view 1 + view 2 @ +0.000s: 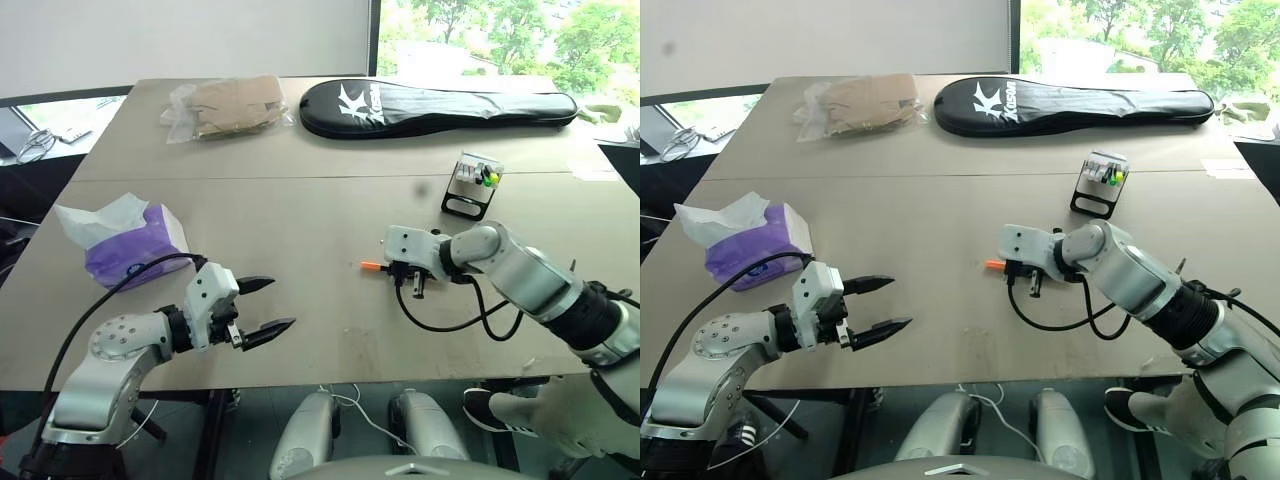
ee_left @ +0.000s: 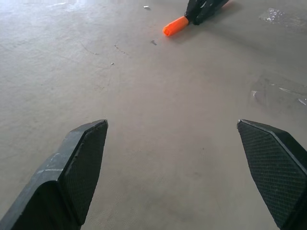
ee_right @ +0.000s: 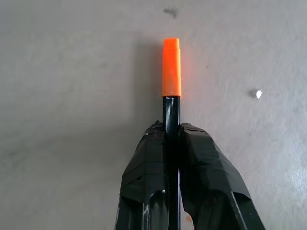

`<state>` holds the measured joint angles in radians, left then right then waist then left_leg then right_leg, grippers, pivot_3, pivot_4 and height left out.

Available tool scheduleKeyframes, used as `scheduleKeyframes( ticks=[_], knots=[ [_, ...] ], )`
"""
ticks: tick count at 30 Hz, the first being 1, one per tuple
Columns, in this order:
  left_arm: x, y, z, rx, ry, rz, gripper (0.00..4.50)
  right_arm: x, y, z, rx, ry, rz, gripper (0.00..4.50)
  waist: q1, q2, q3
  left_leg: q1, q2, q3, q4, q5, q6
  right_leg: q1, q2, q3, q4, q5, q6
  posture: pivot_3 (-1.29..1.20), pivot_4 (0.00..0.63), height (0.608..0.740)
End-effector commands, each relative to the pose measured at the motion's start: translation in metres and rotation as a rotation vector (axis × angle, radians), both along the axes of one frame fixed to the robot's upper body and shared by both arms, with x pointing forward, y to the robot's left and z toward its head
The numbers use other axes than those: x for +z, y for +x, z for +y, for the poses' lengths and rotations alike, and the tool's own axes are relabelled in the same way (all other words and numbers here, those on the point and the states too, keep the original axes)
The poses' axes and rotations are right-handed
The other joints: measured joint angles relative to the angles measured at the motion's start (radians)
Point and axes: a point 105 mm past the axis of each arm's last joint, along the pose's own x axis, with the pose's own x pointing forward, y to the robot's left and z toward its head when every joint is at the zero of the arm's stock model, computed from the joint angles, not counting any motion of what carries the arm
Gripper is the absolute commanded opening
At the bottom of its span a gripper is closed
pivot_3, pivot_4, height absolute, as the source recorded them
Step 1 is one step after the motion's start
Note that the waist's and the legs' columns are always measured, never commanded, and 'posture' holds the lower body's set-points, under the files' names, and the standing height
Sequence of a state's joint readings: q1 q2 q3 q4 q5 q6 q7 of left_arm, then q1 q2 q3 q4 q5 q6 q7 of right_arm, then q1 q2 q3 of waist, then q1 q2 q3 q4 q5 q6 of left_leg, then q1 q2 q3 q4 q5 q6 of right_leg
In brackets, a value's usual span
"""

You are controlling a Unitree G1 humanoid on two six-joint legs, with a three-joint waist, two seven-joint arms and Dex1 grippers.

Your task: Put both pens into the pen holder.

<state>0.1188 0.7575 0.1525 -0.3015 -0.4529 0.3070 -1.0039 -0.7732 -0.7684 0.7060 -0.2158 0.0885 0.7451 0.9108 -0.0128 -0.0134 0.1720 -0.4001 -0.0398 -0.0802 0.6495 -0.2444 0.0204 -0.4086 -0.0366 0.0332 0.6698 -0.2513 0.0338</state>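
Clamping the slim black-barrelled marker pen with the orange cap (image 3: 171,81) between its two black fingers, the right gripper (image 1: 412,283) has the barrel pinched lengthwise, with the orange end poking out towards the left over the beige table top (image 1: 300,210). That grip looks narrow to me: the barrel runs along the fingers rather than across them, so on the carry to the far right the pen could slide out or swing. It could then arrive at the wrong angle and catch on the rim of the small black wire-frame pen holder with coloured marker caps (image 1: 473,186), or tip that light box over. The holder stands well apart, beyond the gripper and near the long black racket bag (image 1: 440,107). I cannot make out the second pen, the blue-capped one, so it may cost a search.

The right arm reaches in from the near right, forearm angled across the table, wrist bent so the gripper points down and leftward, low over the surface. The left gripper (image 1: 262,309) hangs off the near left edge, jaws spread wide and holding nothing, aimed towards the middle, with a purple tissue pack (image 1: 135,245) behind it.
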Motion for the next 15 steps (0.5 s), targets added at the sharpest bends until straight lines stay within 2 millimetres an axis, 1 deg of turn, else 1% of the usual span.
scheduleKeyframes(
  ticks=[1,2,3,4,6,8,10,11,14,15],
  knots=[
    [0.009,0.003,-0.003,-0.013,0.001,-0.053,4.50,-0.004,0.011,-0.022,-0.050,-0.042,0.041,0.90,-0.001,0.000,0.000,0.000,0.000,0.000,0.000,0.000,0.000,0.000,0.000,-0.001,-0.001,0.000,0.000,0.00,0.150,0.740],
    [0.009,0.004,-0.005,-0.012,-0.009,-0.055,4.50,-0.004,0.016,-0.022,-0.078,-0.023,0.050,1.22,-0.001,0.000,0.000,0.000,0.000,0.000,0.000,0.000,0.000,0.001,0.000,-0.001,-0.001,0.000,0.000,0.00,0.150,0.740],
    [0.009,0.005,-0.006,-0.012,-0.016,-0.057,4.50,-0.006,0.020,-0.020,-0.098,-0.008,0.057,1.76,-0.001,-0.001,0.000,0.000,0.000,0.000,0.000,0.000,0.000,0.001,0.000,0.000,-0.001,0.000,0.000,0.00,0.150,0.740],
    [0.010,0.005,-0.008,-0.012,-0.021,-0.060,4.50,-0.009,0.021,-0.019,-0.118,0.000,0.073,2.14,-0.002,-0.002,-0.001,0.000,0.000,0.000,0.000,0.000,0.000,0.001,0.000,0.000,-0.001,0.000,0.000,0.00,0.150,0.740],
    [0.009,0.005,-0.010,-0.014,-0.023,-0.063,4.50,-0.015,0.020,-0.016,-0.133,-0.008,0.113,3.09,-0.006,-0.003,-0.002,0.001,0.001,0.000,0.000,0.000,0.000,0.001,0.000,0.000,-0.001,0.000,0.000,0.00,0.150,0.740],
    [0.009,0.005,-0.011,-0.012,-0.024,-0.064,4.50,-0.019,0.020,-0.011,-0.162,0.012,0.148,3.92,-0.007,-0.003,-0.002,0.001,0.001,0.000,0.000,0.000,0.000,0.001,0.001,0.000,-0.001,0.000,0.000,0.00,0.150,0.740],
    [0.007,0.005,-0.011,-0.009,-0.023,-0.064,4.50,-0.024,0.018,-0.008,-0.179,0.003,0.180,3.92,-0.009,-0.004,-0.003,0.001,0.001,0.000,-0.001,0.000,0.000,0.001,0.001,0.000,-0.001,0.000,0.000,0.00,0.150,0.740],
    [0.007,0.004,-0.011,-0.008,-0.023,-0.064,4.50,-0.025,0.017,-0.006,-0.186,0.003,0.192,3.76,-0.012,-0.005,-0.005,0.002,0.002,0.000,-0.001,0.000,0.000,0.001,0.001,0.001,-0.001,0.000,0.000,0.00,0.150,0.740],
    [0.007,0.004,-0.011,-0.001,-0.024,-0.065,4.50,-0.024,0.010,0.002,-0.165,0.008,0.229,2.70,-0.025,-0.006,-0.007,0.002,0.002,0.000,-0.001,0.000,0.000,0.002,0.002,0.001,-0.001,0.001,-0.001,0.00,0.150,0.740],
    [0.006,0.004,-0.011,0.000,-0.025,-0.066,4.50,-0.023,0.008,0.004,-0.158,0.011,0.237,2.19,-0.028,-0.006,-0.008,0.003,0.003,0.000,-0.001,0.000,0.000,0.002,0.002,0.001,-0.001,0.001,-0.001,0.00,0.150,0.740]
  ],
)
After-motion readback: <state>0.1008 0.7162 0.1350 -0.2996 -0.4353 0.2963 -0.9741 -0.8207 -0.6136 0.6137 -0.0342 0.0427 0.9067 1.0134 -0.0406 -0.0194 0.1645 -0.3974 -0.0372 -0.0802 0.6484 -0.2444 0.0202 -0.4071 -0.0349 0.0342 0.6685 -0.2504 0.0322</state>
